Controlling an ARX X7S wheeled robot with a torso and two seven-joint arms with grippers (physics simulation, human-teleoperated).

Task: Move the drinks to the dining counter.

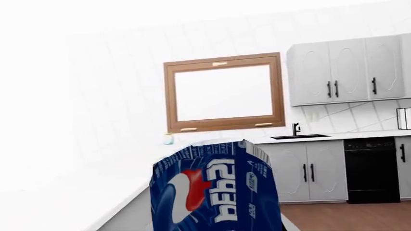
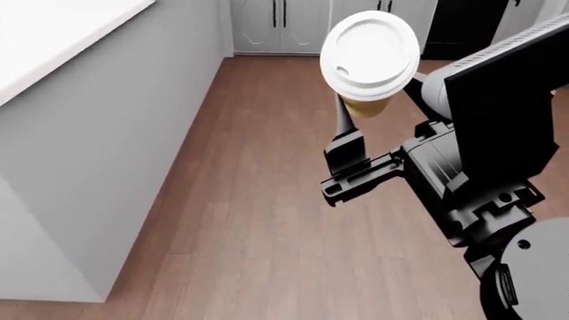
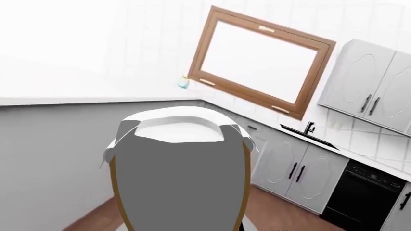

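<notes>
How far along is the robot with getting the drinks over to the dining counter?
Both drinks are picked up: the coffee cup is in the right tool, and the soda can fills the left wrist view, apparently held. Neither is on the dining counter yet; both still need setting down.

blue soda can (image 1: 215,190): white "pepsi" wordmark, turned sideways, beside red-white-blue round logo; small print unreadable.

A blue soda can (image 1: 215,190) fills the space right in front of the left hand's camera, its red, white and blue logo and white lettering facing the lens. Beyond the can, a wood-framed window (image 1: 224,92) sits on the far wall. Off to one side are grey cabinets (image 1: 347,71), a sink tap (image 1: 296,129) and a black dishwasher (image 1: 372,169).
</notes>
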